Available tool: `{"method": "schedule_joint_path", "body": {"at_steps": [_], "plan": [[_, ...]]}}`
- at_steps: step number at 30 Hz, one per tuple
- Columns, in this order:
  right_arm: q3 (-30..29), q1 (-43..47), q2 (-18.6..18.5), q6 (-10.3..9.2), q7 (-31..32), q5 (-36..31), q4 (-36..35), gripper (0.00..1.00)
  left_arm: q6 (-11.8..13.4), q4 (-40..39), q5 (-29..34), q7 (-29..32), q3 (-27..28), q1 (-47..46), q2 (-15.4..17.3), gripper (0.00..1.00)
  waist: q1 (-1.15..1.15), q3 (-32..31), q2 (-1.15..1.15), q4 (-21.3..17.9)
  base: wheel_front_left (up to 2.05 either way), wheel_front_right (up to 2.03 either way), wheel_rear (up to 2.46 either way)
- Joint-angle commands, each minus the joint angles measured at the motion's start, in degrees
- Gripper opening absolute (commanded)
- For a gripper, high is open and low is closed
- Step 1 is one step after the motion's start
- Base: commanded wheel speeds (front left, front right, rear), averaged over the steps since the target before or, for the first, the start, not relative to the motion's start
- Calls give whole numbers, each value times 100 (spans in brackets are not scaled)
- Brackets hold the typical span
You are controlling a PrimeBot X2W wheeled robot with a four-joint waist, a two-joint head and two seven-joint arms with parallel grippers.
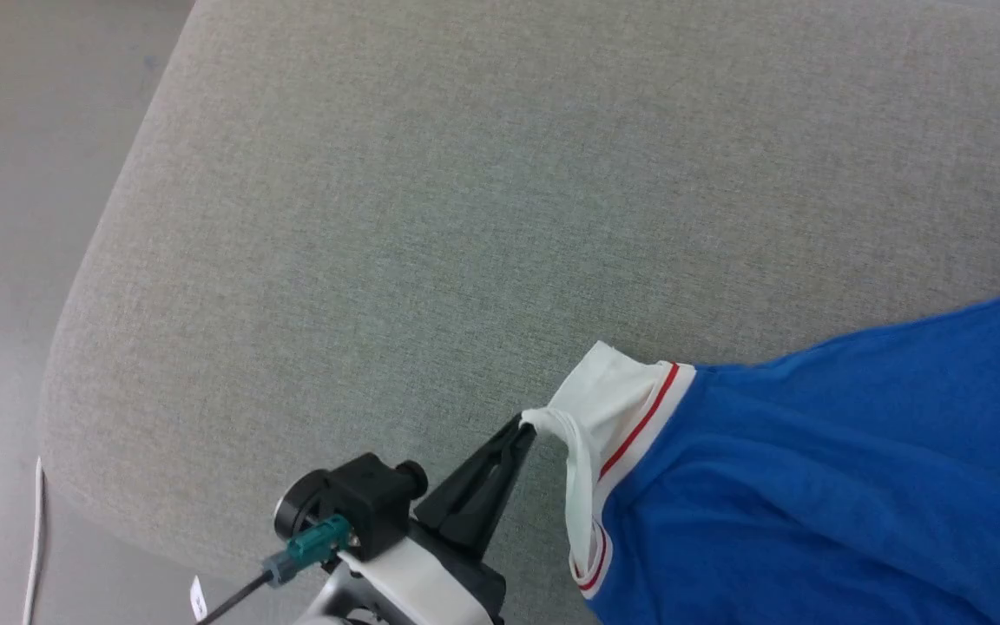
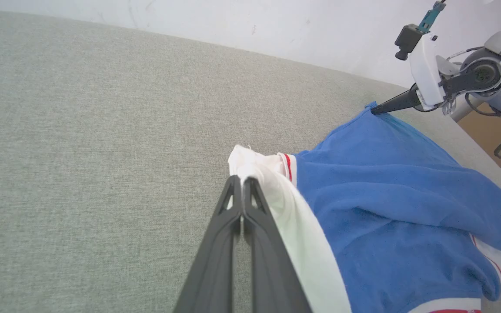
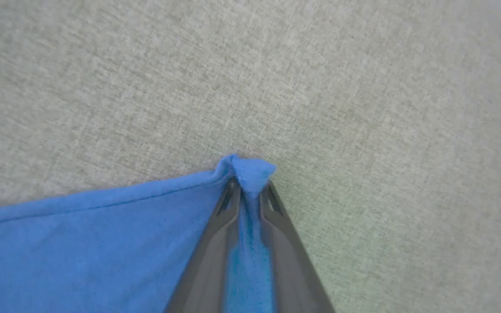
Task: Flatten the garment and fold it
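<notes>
A grey woven surface (image 1: pixel 361 226) spreads before us, with the garment (image 1: pixel 821 486) lying toward four o'clock in the head view. Near six o'clock our left gripper (image 1: pixel 526 427) pinches the white sleeve (image 1: pixel 604 399) with its fingers pressed together. Our right gripper (image 3: pixel 250 187) pinches a blue corner (image 3: pixel 250 168).

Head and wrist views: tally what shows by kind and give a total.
blue jersey: 1
tools: 2, the left tool and the right tool, each pinching the jersey
grey fabric surface: 1
Total: 4
</notes>
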Motion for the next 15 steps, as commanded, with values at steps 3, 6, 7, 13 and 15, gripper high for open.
{"method": "schedule_joint_path", "body": {"at_steps": [3,6,7,13,15], "plan": [[155,116,209,-5,-471,132,352,0,-25,36,-50,-49,110,-141,55,0,1,-194,-1,-169,0,0,0],[120,-91,227,-5,-1039,180,388,0,32,10,-94,-142,288,-166,114,0,1,-445,-1,-331,0,0,0],[118,-157,228,-5,-1213,204,388,0,33,-13,-91,-154,329,-186,152,0,1,-538,-1,-391,0,0,0],[60,-515,143,-5,-2039,435,192,0,63,-307,6,-115,685,-472,524,0,1,-1085,-1,-800,0,0,0],[2,-612,103,-5,-2275,507,60,0,56,-440,-4,-58,822,-601,649,0,1,-1249,-1,-944,0,0,0]]}}
